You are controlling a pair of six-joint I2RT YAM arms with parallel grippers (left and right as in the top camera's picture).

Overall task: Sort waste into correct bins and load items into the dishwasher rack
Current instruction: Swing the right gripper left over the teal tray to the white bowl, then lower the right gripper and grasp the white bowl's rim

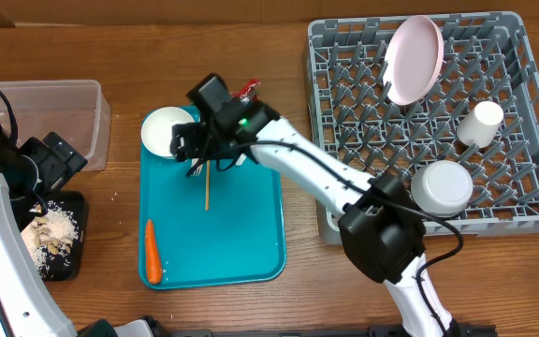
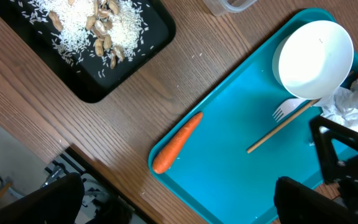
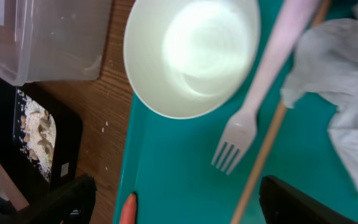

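Reaching over the teal tray, right gripper hangs open above fork.

No legible text, label, brand, number or sign on anything in view.

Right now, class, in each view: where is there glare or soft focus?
Right wrist view: glare washes out the round white bowl, and the white plastic fork is soft. Left wrist view: rice on the shallow black tray is crisp. Overhead view: even light.
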